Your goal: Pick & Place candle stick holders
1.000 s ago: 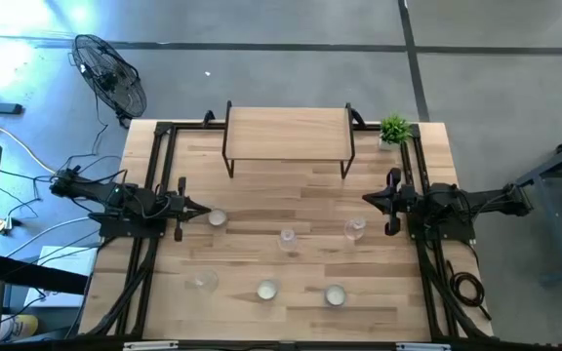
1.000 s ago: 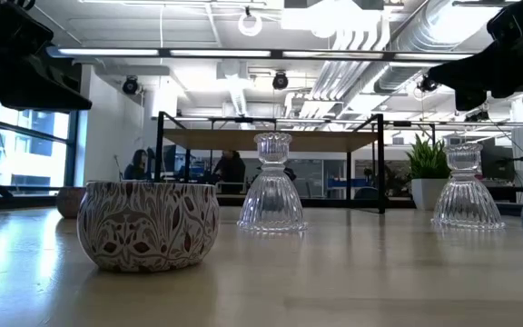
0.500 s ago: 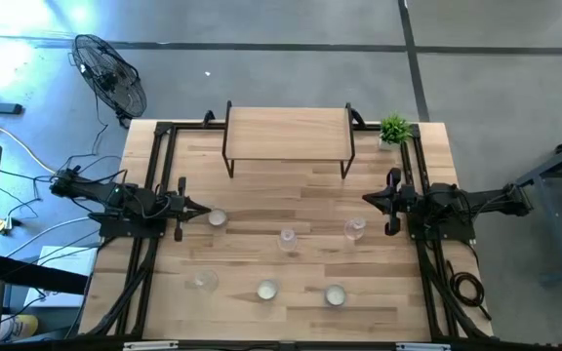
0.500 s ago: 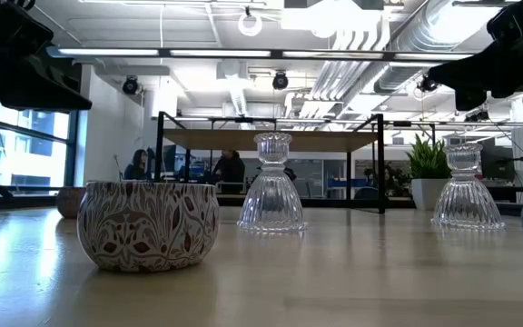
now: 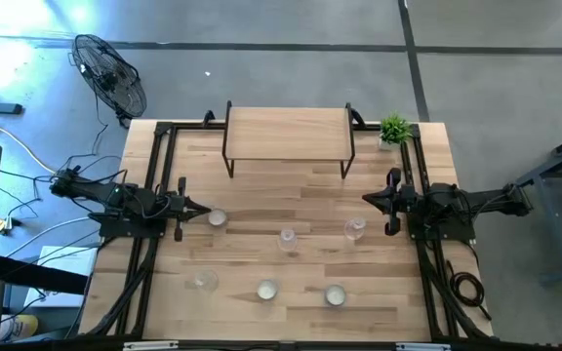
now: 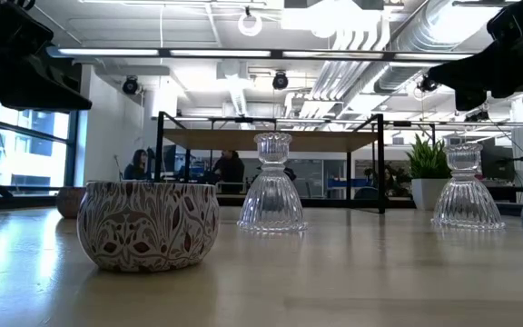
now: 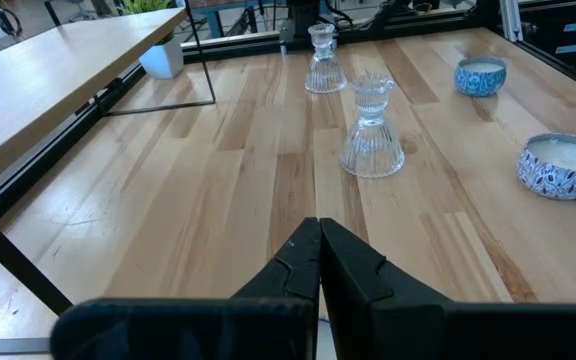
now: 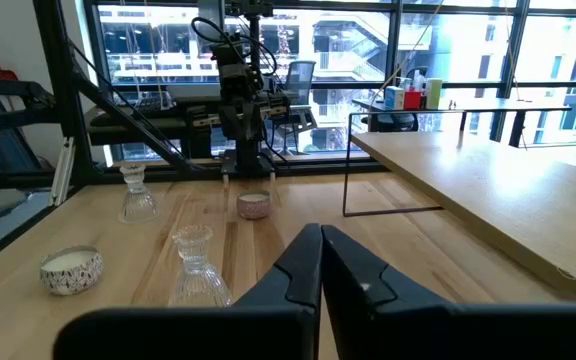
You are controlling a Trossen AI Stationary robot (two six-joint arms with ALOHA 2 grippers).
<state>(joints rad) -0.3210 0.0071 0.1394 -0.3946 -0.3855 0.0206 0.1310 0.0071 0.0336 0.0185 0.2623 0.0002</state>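
Observation:
Three clear glass stemmed holders stand upright on their bases on the wooden table [image 5: 291,195]: one in the middle [image 5: 287,238], one to its right [image 5: 355,228], one near the front left [image 5: 203,281]. Three tealight cups sit on the table: one at the left [image 5: 217,217], two near the front [image 5: 266,290] [image 5: 335,294]. My left gripper [image 5: 203,208] is shut and empty beside the left cup; its wrist view [image 7: 318,228] shows the closed fingers. My right gripper [image 5: 367,199] is shut and empty just behind the right glass holder, as its wrist view [image 8: 320,235] shows.
A low wooden shelf on black legs [image 5: 287,132] stands at the table's far middle. A small green plant [image 5: 393,129] stands at the far right corner. Black frame rails [image 5: 156,175] run along both sides. Bare wood lies between the shelf and the holders.

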